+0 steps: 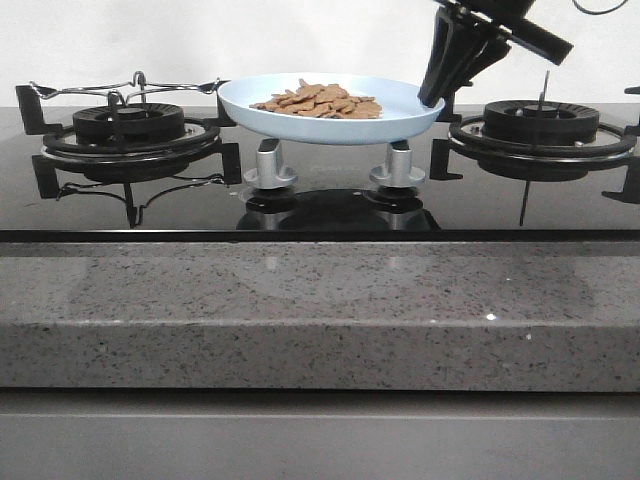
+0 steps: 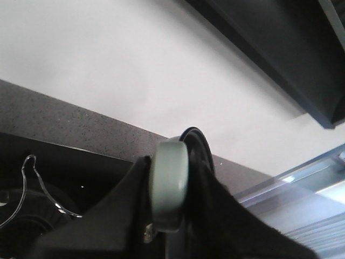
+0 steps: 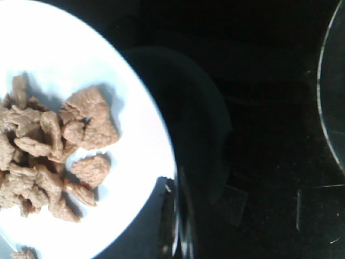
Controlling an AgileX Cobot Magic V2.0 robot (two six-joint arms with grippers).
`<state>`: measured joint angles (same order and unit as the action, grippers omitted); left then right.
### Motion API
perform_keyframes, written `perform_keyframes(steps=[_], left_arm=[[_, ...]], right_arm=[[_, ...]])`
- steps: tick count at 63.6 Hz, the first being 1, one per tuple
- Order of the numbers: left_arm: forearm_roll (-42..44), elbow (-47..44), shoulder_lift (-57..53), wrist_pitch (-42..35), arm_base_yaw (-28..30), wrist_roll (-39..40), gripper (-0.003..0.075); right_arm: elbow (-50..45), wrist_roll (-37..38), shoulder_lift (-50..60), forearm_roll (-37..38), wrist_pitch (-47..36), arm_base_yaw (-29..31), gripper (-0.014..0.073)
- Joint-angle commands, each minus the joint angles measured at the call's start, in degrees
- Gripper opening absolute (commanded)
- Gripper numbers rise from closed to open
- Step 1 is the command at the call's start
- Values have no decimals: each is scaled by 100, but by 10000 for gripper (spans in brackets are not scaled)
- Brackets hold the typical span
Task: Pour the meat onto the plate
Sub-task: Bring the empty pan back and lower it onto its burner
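Observation:
The pale-blue plate [image 1: 400, 118] sits at the middle of the stove, level, right over the two knobs; I cannot tell whether it touches them. The meat [image 1: 320, 102] lies heaped in it as thin brown slices, close up in the right wrist view as meat [image 3: 48, 156] on the plate [image 3: 135, 140]. My right gripper [image 1: 432, 97] comes down from the upper right and is shut on the plate's right rim, one dark finger [image 3: 168, 216] lying over the rim. My left gripper [image 2: 172, 208], absent from the front view, is shut on a pale-green handle [image 2: 168, 172] with a black round edge behind it.
Black burners stand at the left [image 1: 127, 125] and right [image 1: 540, 122] of the glossy black hob. A bent wire rack [image 1: 120, 88] lies over the left burner. Two silver knobs [image 1: 270, 165] [image 1: 397, 165] stand below the plate. A grey stone counter edge [image 1: 320, 300] runs across the front.

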<state>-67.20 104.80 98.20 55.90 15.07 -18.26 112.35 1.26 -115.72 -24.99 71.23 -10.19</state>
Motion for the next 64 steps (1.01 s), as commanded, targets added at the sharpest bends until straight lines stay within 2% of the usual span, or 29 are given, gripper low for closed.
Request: perform_keyframes(steps=[1,12,20,39,64], left_arm=[[-1224,-431,-317,-278,216,-322,-20],[-2310,-1470,-249,-390,386,-719,-20],[-2861,-1861,-41,-391,398,-884,-20],[-2738,-1989,135,-849,398,-990,-20],[-2723,-2616,140,-935,398,-1030,-20]], right_arm=[[126,-33,399,-154,462,8,-27],[126,-33,399,-154,462,8,-27],[126,-33,399,-154,462,8,-27],[126,-33,399,-154,462,8,-27],[126,-33,399,-154,462,8,-27]])
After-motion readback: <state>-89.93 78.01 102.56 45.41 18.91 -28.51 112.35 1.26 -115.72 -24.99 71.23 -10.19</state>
